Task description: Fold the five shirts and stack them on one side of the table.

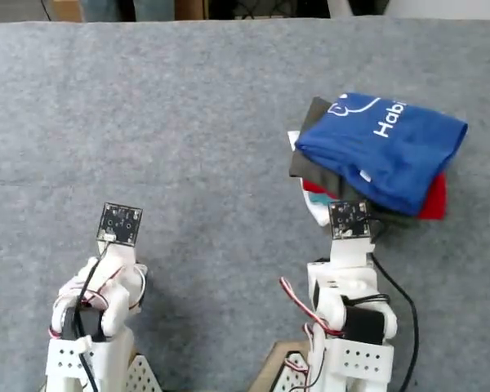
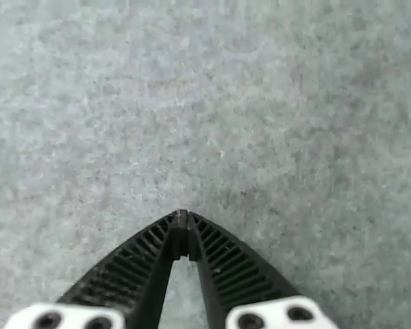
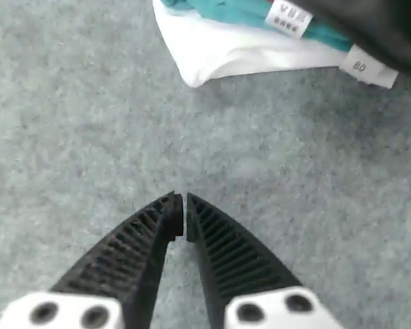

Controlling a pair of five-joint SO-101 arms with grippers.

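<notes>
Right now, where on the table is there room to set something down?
Left and middle of the table are bare, from the far edge to the left arm, bordered right by the stack. The strip between the arms is bare too. Crowded: the right, where the stack lies ahead of the right arm.

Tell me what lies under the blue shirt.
Under the blue shirt, edges of a dark shirt, a red shirt, a teal shirt and a white shirt stick out. Their middles are covered.
</notes>
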